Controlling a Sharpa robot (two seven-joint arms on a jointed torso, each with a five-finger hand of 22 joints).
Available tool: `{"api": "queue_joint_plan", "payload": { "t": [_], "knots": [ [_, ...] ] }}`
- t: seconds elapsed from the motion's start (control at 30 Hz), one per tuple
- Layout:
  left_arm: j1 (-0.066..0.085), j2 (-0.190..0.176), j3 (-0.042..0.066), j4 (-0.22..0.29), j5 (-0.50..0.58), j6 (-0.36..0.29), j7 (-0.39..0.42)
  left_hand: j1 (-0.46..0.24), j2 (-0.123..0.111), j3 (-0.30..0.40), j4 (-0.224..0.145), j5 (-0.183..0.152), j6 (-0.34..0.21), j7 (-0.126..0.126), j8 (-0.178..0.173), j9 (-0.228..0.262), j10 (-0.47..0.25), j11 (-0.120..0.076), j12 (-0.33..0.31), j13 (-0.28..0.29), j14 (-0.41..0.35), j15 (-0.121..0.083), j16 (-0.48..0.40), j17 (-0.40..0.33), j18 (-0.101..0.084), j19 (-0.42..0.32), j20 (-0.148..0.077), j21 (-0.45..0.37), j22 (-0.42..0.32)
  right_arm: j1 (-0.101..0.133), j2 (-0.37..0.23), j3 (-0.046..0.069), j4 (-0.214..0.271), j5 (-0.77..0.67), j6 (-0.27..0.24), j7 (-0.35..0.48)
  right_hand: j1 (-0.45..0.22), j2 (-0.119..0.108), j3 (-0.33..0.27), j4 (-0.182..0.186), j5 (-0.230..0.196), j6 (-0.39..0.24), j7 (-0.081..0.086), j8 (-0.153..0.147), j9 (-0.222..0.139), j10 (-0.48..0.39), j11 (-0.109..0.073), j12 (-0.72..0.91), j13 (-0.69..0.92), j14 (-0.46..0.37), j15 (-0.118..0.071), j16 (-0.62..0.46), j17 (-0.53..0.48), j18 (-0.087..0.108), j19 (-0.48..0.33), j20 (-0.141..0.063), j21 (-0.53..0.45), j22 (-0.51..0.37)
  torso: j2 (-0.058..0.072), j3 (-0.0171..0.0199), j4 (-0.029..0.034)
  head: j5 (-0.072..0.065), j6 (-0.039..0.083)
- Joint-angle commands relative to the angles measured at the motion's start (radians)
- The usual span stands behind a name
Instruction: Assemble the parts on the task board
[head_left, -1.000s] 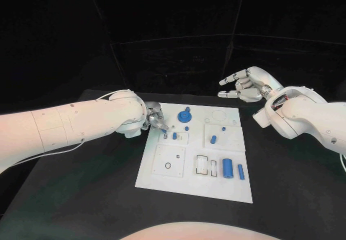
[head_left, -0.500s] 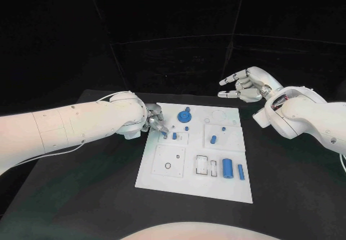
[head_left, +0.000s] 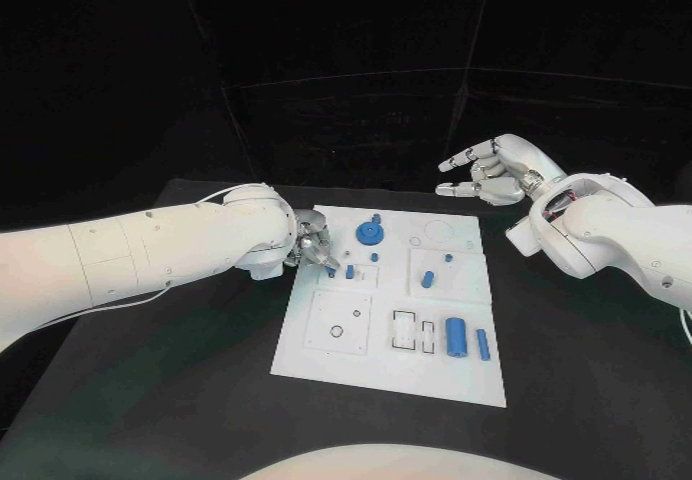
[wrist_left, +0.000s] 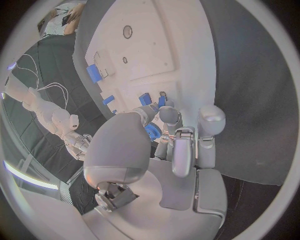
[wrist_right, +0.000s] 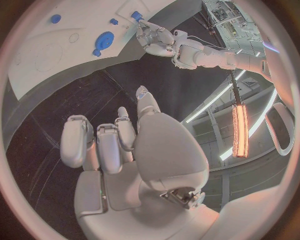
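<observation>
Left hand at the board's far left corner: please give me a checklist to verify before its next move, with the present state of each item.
1. Left hand is over the task board: ok, its fingers are at the far left part.
2. Left hand holds a part: cannot tell; a small blue part lies at the fingertips, contact unclear.
3. Round blue part is free of the fingers: ok in the head view.
4. Right hand is out of the way: ok, raised beyond the board's far right corner, holding nothing.
5. Long blue cylinder is undisturbed: ok, it lies on the near right part.

Dim, dark surroundings; bright arms glare; wrist views bend at edges.
</observation>
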Motion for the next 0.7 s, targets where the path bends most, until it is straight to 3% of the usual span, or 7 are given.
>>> {"api": "queue_joint_plan", "payload": {
  "t": [0.03, 0.7],
  "knots": [
    [-0.002, 0.000, -0.002, 0.003, -0.008, 0.019, 0.004, 0.010, 0.004, 0.049, -0.046, 0.005, 0.000, -0.010, 0.004, 0.001, 0.005, -0.004, -0.004, 0.000, 0.104, -0.006, 0.003, 0.247, 0.008, 0.000, -0.008, -0.005, 0.000, 0.002, 0.000, 0.001, 0.002, 0.002, 0.007, 0.000, -0.003, 0.005, -0.004, 0.002, -0.003, -0.003, 0.000, 0.005, -0.001, 0.001, -0.009, -0.001, -0.001, 0.053, -0.005, -0.006, 0.021, 0.020, -0.005, -0.002, -0.007, -0.001, -0.001, -0.0001, -0.0002, 0.001, -0.002],
    [-0.003, -0.004, -0.002, 0.009, -0.008, 0.048, -0.013, 0.016, -0.002, 0.054, -0.054, 0.005, 0.001, -0.014, 0.007, 0.003, 0.008, -0.008, -0.005, -0.002, 0.104, -0.008, 0.004, 0.249, 0.007, 0.001, -0.009, -0.004, 0.002, 0.002, -0.003, 0.001, 0.004, -0.002, 0.009, -0.005, -0.003, 0.006, -0.005, 0.002, -0.008, -0.003, 0.000, 0.006, -0.001, 0.001, -0.009, -0.001, -0.001, 0.053, -0.005, -0.006, 0.021, 0.020, -0.004, -0.002, -0.006, -0.001, -0.001, -0.0006, 0.0001, 0.004, -0.008]
  ]
}}
